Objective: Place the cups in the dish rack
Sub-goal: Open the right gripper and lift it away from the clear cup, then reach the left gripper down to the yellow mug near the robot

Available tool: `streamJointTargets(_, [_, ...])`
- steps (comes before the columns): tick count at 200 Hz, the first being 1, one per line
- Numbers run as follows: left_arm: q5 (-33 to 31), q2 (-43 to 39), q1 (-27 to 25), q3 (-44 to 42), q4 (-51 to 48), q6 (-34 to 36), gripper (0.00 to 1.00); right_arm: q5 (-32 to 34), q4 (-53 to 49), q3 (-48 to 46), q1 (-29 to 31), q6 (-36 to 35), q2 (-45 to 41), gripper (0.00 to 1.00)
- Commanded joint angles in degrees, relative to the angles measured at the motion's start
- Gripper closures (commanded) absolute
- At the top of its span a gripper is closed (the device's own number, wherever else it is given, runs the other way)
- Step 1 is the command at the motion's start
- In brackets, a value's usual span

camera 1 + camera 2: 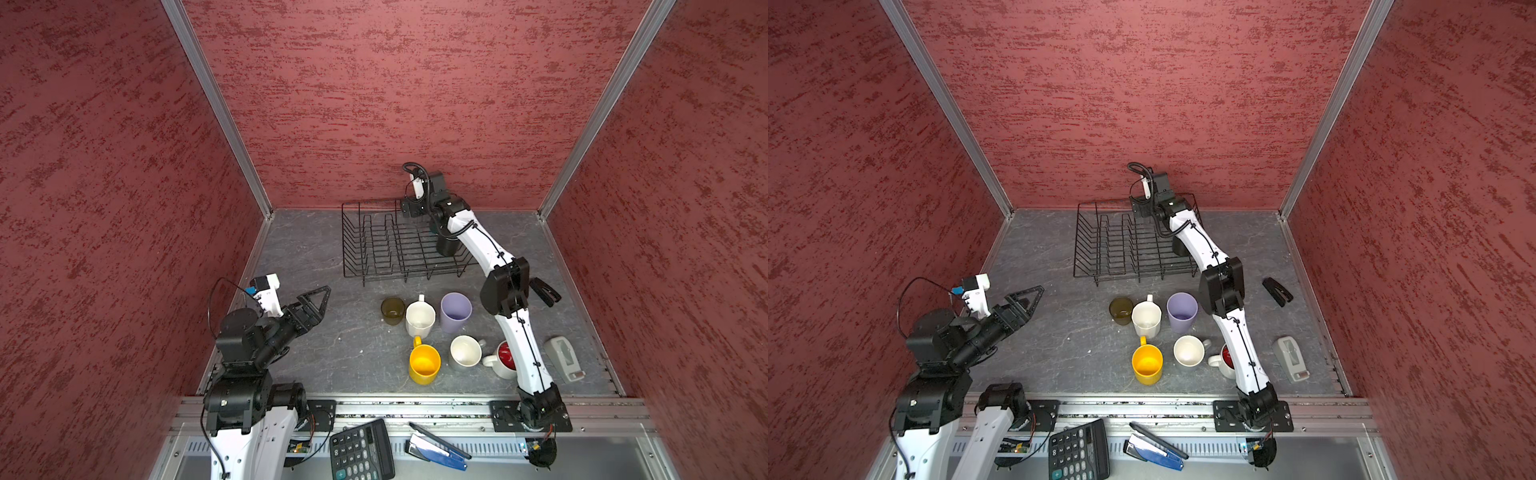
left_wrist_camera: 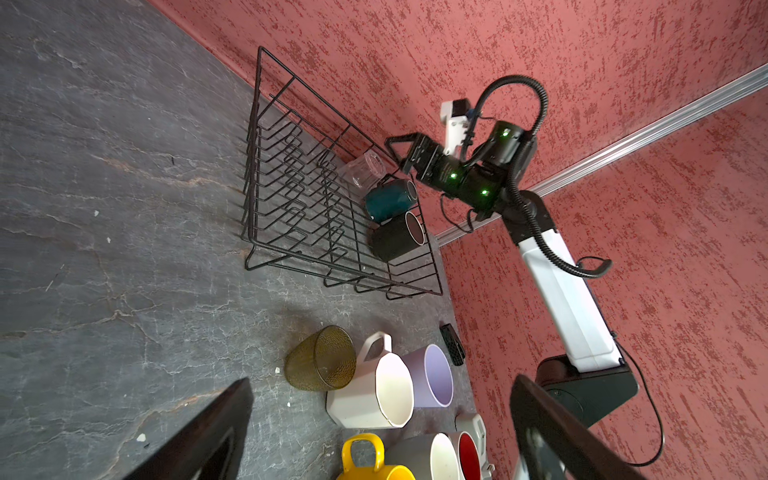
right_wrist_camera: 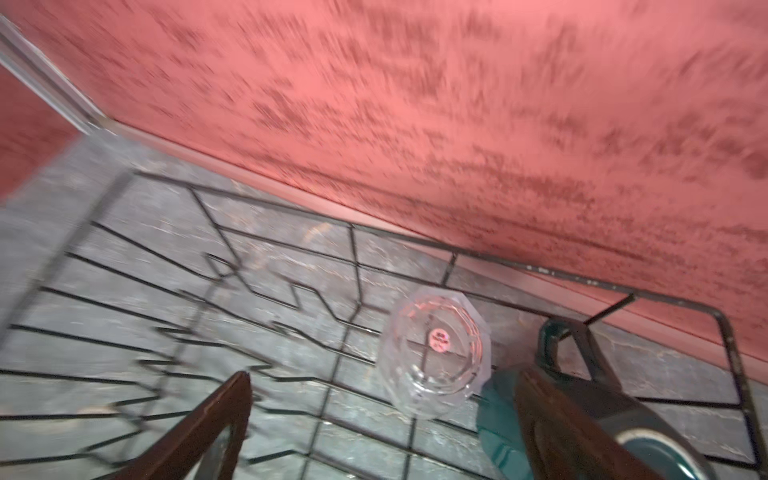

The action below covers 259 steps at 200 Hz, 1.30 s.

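Right gripper [image 3: 381, 372] is hovering spread over the clear glass [image 3: 434, 353] in the dish rack's [image 1: 376, 245] loop-free 1 o'clock section; left gripper [image 1: 318, 297] is idling, spread.

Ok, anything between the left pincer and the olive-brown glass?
No. In both top views the table between the left pincer and the olive-brown glass is bare; the left wrist view shows the same.

The left arm [image 1: 249, 336], white shells on black joints, sits folded at the lower left of both top views. The left tool [image 1: 321, 296], a black pair of triangular lattice fingers, points toward centre frame, jaws spread wide and empty. The matching right arm [image 1: 521, 345] stretches from lower right to mid-frame. The right tool [image 2: 397, 154] tilts downward, jaws also apart, gripping nothing.
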Motion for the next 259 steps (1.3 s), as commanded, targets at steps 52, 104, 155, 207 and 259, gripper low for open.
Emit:
streamJointTargets(52, [1.6, 2.1, -7.3, -2.9, -5.0, -3.4, 0.17, -9.5, 7.4, -18.5, 0.7, 9.0, -23.0, 0.02])
streamJointTargets(104, [-19.9, 5.6, -34.3, -5.4, -4.5, -8.2, 0.20, -7.4, 18.5, -48.7, 0.8, 12.1, -42.9, 0.01])
streamJointTargets(155, [-36.7, 24.2, -58.1, -0.9, 0.6, -10.1, 0.19, -5.6, 18.3, -63.0, 0.8, 13.1, -54.6, 0.01])
streamJointTargets(207, [-41.3, 39.3, -68.0, 4.9, 2.4, -11.4, 0.19, -4.2, 15.5, -69.6, 0.7, 12.6, -61.3, 0.01])
streamJointTargets(259, [-43.0, 48.8, -73.3, 9.0, 2.0, -13.2, 0.19, -2.7, 14.0, -72.2, 0.7, 11.8, -64.6, 0.01])
